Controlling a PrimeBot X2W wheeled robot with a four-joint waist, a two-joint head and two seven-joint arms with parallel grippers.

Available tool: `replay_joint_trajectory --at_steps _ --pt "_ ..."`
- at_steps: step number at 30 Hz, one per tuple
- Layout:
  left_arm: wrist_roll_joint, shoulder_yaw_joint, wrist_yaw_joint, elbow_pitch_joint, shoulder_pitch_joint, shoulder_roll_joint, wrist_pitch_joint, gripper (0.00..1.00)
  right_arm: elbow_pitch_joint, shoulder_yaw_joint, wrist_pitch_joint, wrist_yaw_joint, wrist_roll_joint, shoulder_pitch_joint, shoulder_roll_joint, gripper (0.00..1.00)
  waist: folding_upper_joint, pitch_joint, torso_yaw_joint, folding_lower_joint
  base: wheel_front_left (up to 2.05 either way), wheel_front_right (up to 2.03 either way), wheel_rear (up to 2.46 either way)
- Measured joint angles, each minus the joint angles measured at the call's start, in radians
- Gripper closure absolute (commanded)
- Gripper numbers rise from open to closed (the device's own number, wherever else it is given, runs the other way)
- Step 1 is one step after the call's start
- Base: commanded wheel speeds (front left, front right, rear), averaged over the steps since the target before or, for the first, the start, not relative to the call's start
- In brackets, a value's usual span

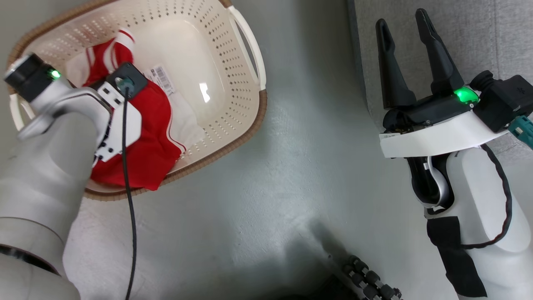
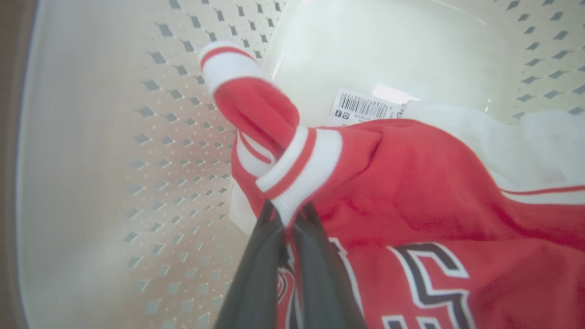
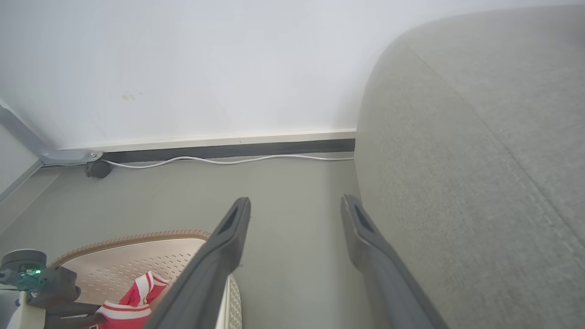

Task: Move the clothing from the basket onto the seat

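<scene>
**Red jersey nipped at the trim, down inside the basket**

Red against cream: bunched as the clothing [image 1: 150, 141] in the 7 o'clock part of the basket [image 1: 250, 125], spilling onto the brown rim at 6. Sits with that basket at 10 o'clock of the head view, on the grey floor [image 1: 312, 166].

Reaches down into the heap with the left gripper [image 2: 288, 214]. From the left wrist, pinches a fold of red-white striped trim between two dark fingers [image 2: 256, 274], pressed together on the cloth. Black-and-white lettering at 5 o'clock of the grip. Paper label [image 2: 361, 107] on the basket floor at 1 o'clock, its lower edge meeting the red fabric. White cloth [image 2: 525, 151] at 3 o'clock, beside the red.

Holds the right gripper [image 1: 402, 18] spread, with nothing between the fingers, at 2 o'clock of the head view. Points to 12, over the edge of the seat [image 1: 479, 33]. Grey woven seat at 1 to 3 o'clock, well apart from the basket, bare floor between.

From the right wrist, white cable [image 3: 228, 160] along the skirting at 9 o'clock.
</scene>
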Motion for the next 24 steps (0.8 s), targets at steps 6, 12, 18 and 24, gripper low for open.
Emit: replay_joint_trajectory --at_steps 6,12,18,24 --pt "-0.039 0.002 -0.012 0.0 0.042 -0.038 -0.095 1.0 0.032 -0.017 0.0 0.0 -0.028 0.002 0.0 0.0 0.0 -0.079 0.023 0.0 0.0 0.0 0.0" --pt "-0.122 0.033 -0.02 0.0 0.101 -0.09 -0.18 1.0 0.073 -0.048 0.0 0.0 -0.061 0.032 -0.001 0.0 0.0 -0.187 0.06 0.0 0.0 0.0 0.0" --pt "-0.186 0.057 -0.024 0.0 0.153 -0.148 -0.224 1.0 0.109 -0.071 0.0 0.0 -0.072 0.09 -0.017 0.0 0.0 -0.291 0.097 0.0 0.0 0.0 0.0" --pt "-0.255 0.079 0.002 -0.054 0.232 -0.212 -0.225 1.0 0.141 -0.085 0.0 0.0 -0.08 0.163 -0.033 0.0 0.0 -0.408 0.135 0.0 0.0 0.0 0.0"
